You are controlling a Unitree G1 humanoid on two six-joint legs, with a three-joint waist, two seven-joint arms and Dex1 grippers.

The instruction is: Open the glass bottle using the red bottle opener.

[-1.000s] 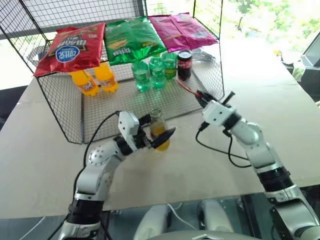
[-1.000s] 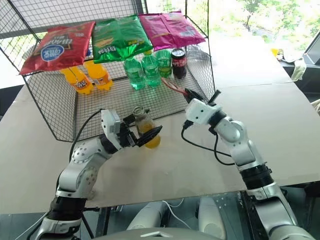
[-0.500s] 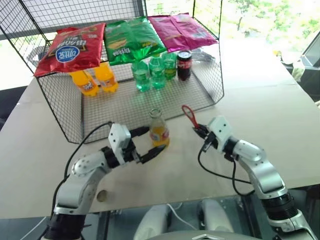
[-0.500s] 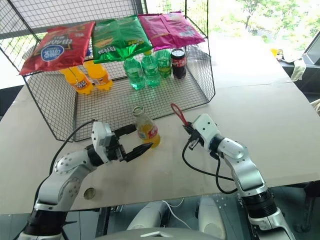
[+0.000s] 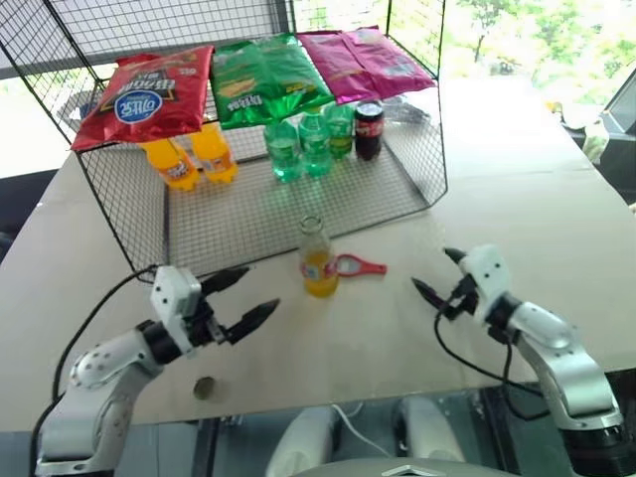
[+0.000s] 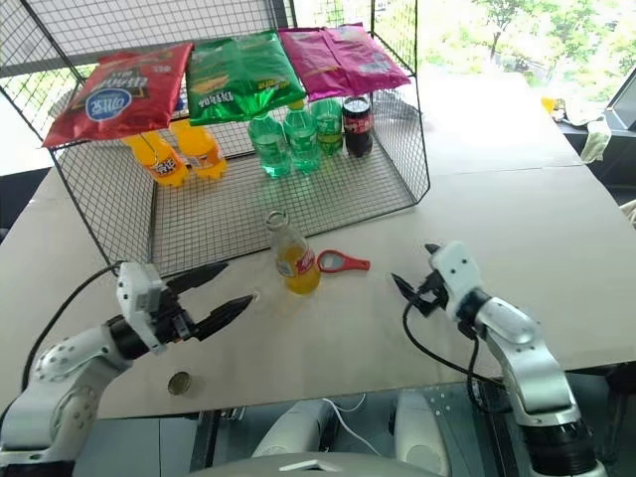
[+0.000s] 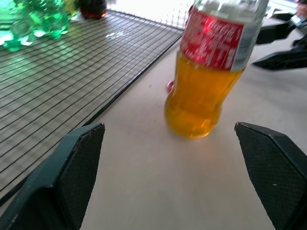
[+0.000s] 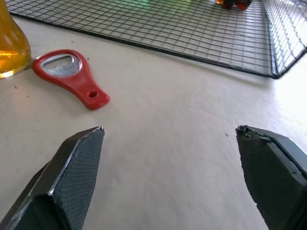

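Note:
The glass bottle [image 5: 318, 260] stands upright on the table in front of the wire rack, with yellow-orange drink, a red-and-white label and a bare mouth. Just to its right the red bottle opener [image 5: 358, 265] lies flat on the table, ring end toward the bottle. My left gripper [image 5: 260, 289] hovers open to the left of the bottle, empty, its fingers pointing at it. To the right of the opener my right gripper [image 5: 432, 270] is open and empty, clear of it. The right wrist view has the opener [image 8: 67, 76] lying ahead of the fingers.
A wire rack [image 5: 298, 199] behind the bottle holds orange plastic bottles [image 5: 189, 159], green bottles [image 5: 303, 144] and a dark cola bottle [image 5: 369, 129], with snack bags [image 5: 268, 75] on top. A small round disc [image 5: 204, 388] lies near the table's front edge.
My right gripper opened and let go of the opener, which now lies beside the bottle. Both arms drew back from the bottle, the left to the left, the right down and to the right.

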